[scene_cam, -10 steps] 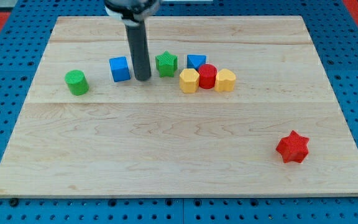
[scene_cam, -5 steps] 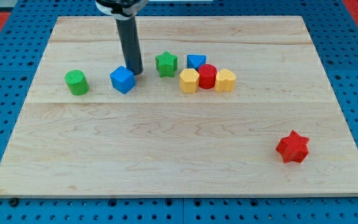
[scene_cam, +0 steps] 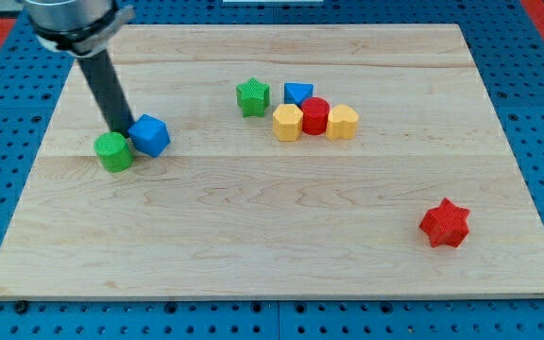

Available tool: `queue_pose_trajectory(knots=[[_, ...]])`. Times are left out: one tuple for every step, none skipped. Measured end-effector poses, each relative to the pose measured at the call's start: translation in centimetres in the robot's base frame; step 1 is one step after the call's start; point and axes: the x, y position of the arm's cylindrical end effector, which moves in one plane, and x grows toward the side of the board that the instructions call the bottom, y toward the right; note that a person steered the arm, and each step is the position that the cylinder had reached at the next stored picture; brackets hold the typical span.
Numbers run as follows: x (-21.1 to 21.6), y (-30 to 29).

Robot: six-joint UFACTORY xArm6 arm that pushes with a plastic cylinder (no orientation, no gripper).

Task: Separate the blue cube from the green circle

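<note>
The blue cube [scene_cam: 149, 135] sits at the view's left on the wooden board, turned at an angle. The green circle [scene_cam: 114, 151] is just to its left and slightly lower, nearly touching it. My tip [scene_cam: 121, 130] is down on the board just above the gap between them, against the blue cube's upper left side and right above the green circle. The rod leans up to the view's top left.
A green star [scene_cam: 252, 96], a blue block [scene_cam: 298, 93], a yellow block [scene_cam: 287, 122], a red block [scene_cam: 314, 115] and another yellow block [scene_cam: 343, 122] cluster at the centre top. A red star [scene_cam: 444, 223] lies at the lower right.
My tip has swept from right of the blue cube toward the view's left, pushing the cube left and slightly down until it sits next to the green circle.
</note>
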Motion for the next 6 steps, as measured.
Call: queue_pose_trajectory(knots=[[-0.3, 2.5], [2.9, 6.6], [6.0, 12.7], [6.5, 21.2], [7.0, 27.5], [10.7, 26.9]])
